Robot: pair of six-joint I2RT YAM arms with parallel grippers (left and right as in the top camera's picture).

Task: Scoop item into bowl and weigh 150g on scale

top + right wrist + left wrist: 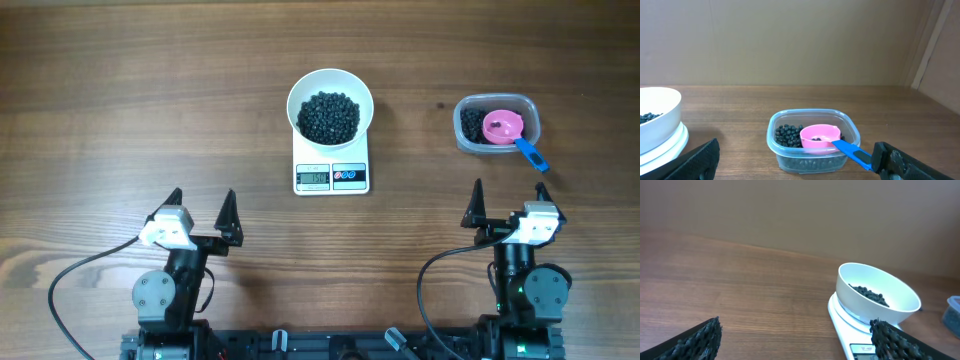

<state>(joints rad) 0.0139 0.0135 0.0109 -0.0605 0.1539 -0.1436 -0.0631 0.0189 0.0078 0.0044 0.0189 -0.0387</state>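
The beans (pixel 329 116) cover only the bottom of the bowl (pixel 330 78), which stands on the scale (pixel 331 160) at mid-table and overhangs its far edge. More beans lie in the tub (pixel 465 140) to the right, where a scoop (pixel 503 126) rests with its blue handle projecting over the near-right rim. The left gripper (pixel 204 195) and right gripper (pixel 512 200) sit near the front edge, jaws spread wide and holding nothing, with open table (pixel 120 100) between each gripper and the scale or tub.
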